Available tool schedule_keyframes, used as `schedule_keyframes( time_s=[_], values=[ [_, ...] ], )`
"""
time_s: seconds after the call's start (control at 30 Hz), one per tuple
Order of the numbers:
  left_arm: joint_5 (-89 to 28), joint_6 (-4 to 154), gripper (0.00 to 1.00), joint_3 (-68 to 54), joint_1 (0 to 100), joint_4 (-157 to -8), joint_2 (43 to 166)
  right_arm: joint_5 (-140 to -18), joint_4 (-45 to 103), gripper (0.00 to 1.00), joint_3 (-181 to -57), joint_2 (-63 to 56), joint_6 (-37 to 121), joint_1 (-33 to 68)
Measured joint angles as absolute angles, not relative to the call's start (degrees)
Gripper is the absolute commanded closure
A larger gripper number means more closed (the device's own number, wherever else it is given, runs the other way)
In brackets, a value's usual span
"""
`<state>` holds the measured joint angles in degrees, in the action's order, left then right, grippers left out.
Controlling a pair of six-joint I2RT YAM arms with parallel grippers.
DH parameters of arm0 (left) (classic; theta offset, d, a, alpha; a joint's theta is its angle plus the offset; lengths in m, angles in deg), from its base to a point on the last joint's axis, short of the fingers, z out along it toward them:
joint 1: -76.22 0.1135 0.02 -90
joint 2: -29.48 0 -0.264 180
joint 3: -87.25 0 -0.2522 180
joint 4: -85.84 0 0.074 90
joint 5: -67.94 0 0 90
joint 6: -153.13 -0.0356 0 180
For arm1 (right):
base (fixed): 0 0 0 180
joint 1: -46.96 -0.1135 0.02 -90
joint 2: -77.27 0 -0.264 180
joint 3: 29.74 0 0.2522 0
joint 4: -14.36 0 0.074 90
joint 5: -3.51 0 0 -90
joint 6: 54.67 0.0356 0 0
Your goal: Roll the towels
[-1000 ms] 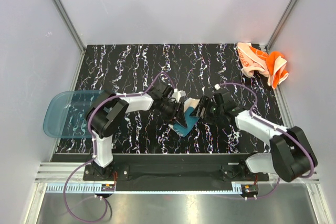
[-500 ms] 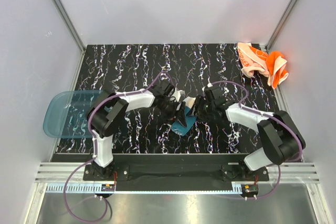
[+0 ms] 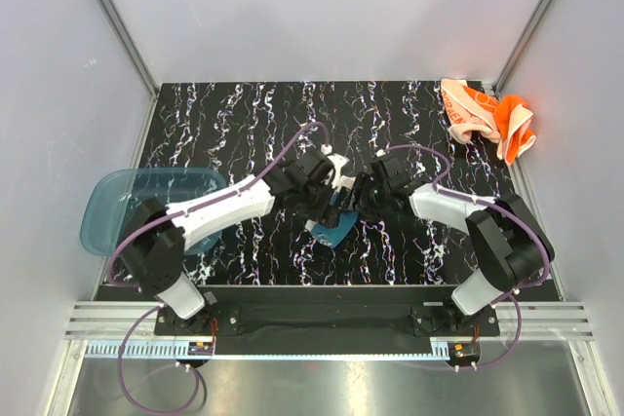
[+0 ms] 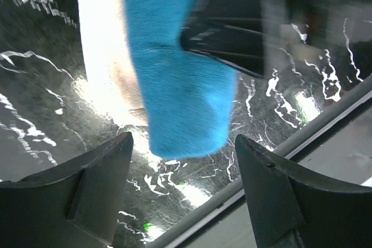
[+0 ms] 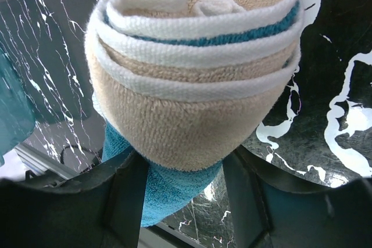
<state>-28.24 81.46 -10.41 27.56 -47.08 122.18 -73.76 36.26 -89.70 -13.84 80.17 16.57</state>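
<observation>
The teal-blue towel [image 5: 192, 85] is wound into a roll, cream side out, with a teal tail hanging under it. My right gripper [image 5: 185, 172] is shut on this roll, one finger on each side. From above, the teal tail [image 3: 330, 231] shows at the table's near middle, between both grippers. My left gripper [image 4: 183, 149] stands open just short of the hanging teal cloth [image 4: 180, 85], with nothing between its fingertips. In the top view the left gripper [image 3: 328, 204] and the right gripper [image 3: 361, 199] nearly meet. The orange towel [image 3: 489, 119] lies crumpled at the far right corner.
A translucent blue tray [image 3: 122, 209] hangs over the left edge of the black marbled table [image 3: 224, 124]. The table's metal front rail [image 4: 308, 135] runs close below the towel. Grey walls close in the back and both sides.
My left gripper has opened and let go of the teal towel, and its arm has lifted and drawn slightly back to the left. My right gripper has closed on the roll and shifted slightly left.
</observation>
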Motion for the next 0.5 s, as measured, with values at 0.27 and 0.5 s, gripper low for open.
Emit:
schedule_keyframes(
  time_s=[0.27,0.5],
  values=[
    [-18.40,79.01,0.21,-10.41,19.86,-47.99,120.79,-73.72,37.44,0.43,-90.77,-14.56,80.17,16.55],
    [-13.86,79.14,0.22,-10.41,18.20,-49.33,126.27,-73.72,37.96,0.42,-91.07,-14.63,80.17,16.52]
  ],
)
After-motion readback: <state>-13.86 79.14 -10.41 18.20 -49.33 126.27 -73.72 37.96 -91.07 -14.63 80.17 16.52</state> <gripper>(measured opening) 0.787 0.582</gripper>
